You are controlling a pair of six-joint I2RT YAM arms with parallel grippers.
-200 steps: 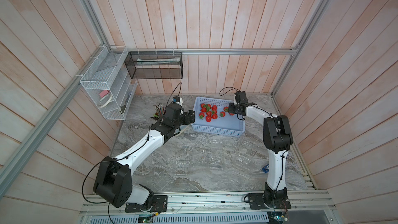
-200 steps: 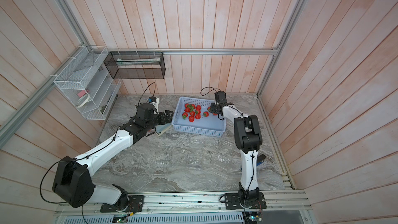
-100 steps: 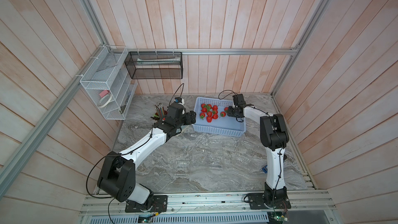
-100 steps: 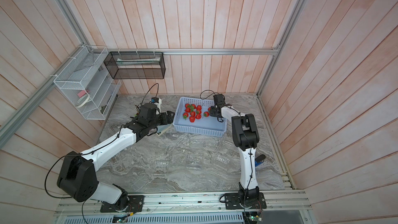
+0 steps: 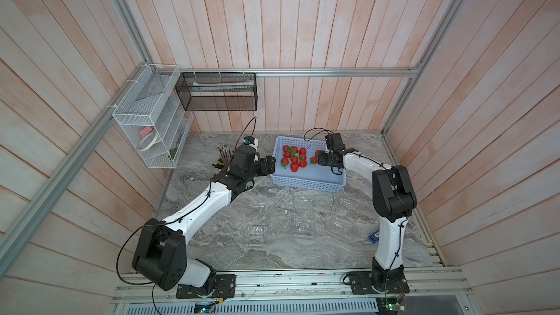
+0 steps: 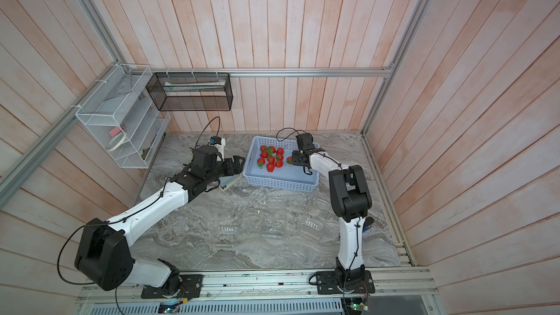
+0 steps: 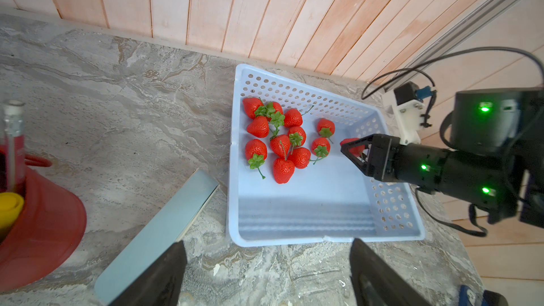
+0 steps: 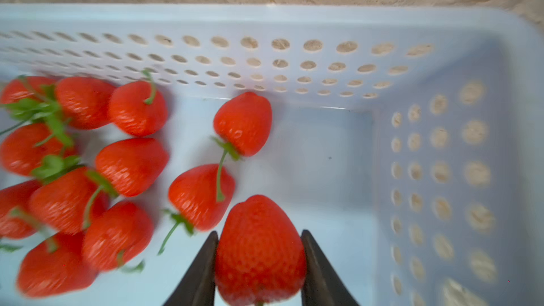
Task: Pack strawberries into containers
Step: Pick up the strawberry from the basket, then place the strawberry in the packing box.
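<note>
Top view: I see containers (image 5: 303, 225) empty on table (image 5: 242, 253), nearest ones close in front of basket (image 5: 306, 187); left gripper (image 5: 270, 165) beside basket rim; left wrist: its jaws wide, gripping nothing; strawberries (image 7: 279, 145) clustered on basket floor; right wrist: right gripper (image 8: 259, 232) clamped on one strawberry (image 8: 260, 260), mid-body; I judge straight lift best, clearing perforated wall, squeeze kept light.
</note>
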